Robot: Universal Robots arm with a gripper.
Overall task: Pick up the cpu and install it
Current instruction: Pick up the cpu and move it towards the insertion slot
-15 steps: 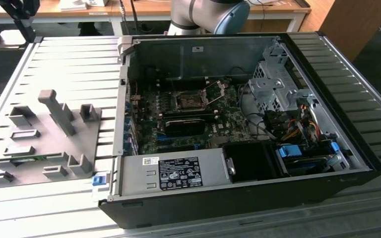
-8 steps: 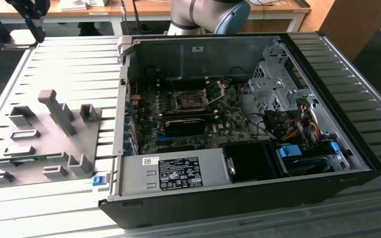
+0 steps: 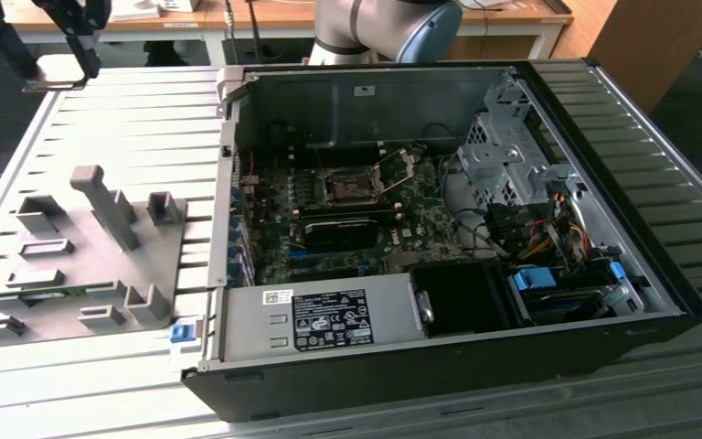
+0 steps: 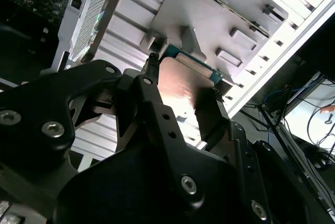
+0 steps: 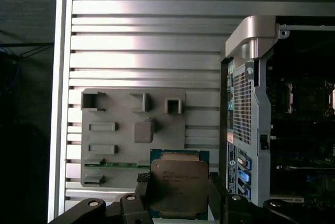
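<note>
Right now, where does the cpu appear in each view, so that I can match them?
Exterior view: cpu probably the pale flat piece in the gripper, top corner, exterior view's left.
First wrist view: cpu in the gripper, before the grey tray.
Second wrist view: cpu slanted, in the gripper.
Shared landmark: the grey tray.

A ribbed metal worktop (image 3: 132,101) carries a grey tray (image 3: 95,270) of upright blocks and slots, with a green memory stick (image 3: 65,293) lying in it. Beside the tray, to the exterior view's right, lies an open computer case (image 3: 449,366), showing its motherboard (image 3: 326,229), power supply (image 3: 314,320), drive cage (image 3: 504,160) and coloured cables (image 3: 547,229).
</note>
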